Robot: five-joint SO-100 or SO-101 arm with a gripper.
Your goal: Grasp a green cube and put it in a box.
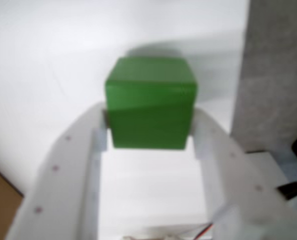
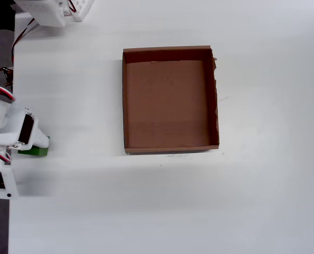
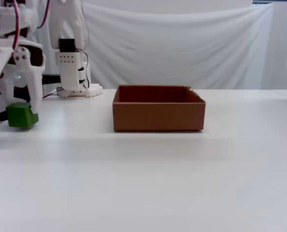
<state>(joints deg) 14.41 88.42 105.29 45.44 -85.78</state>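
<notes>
fingers [image 1: 149, 131] clamped on cube [image 1: 150, 102] | cube between the tips | box [image 2: 170, 100] well apart, empty

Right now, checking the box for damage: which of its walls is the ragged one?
The right-hand wall in the overhead view: its top edge is torn and wavy, while the other three walls of the box run straight.

cube [image 3: 21, 116] between gripper [image 3: 21, 112] fingers, well left of box [image 3: 158, 116] in fixed view.
</notes>
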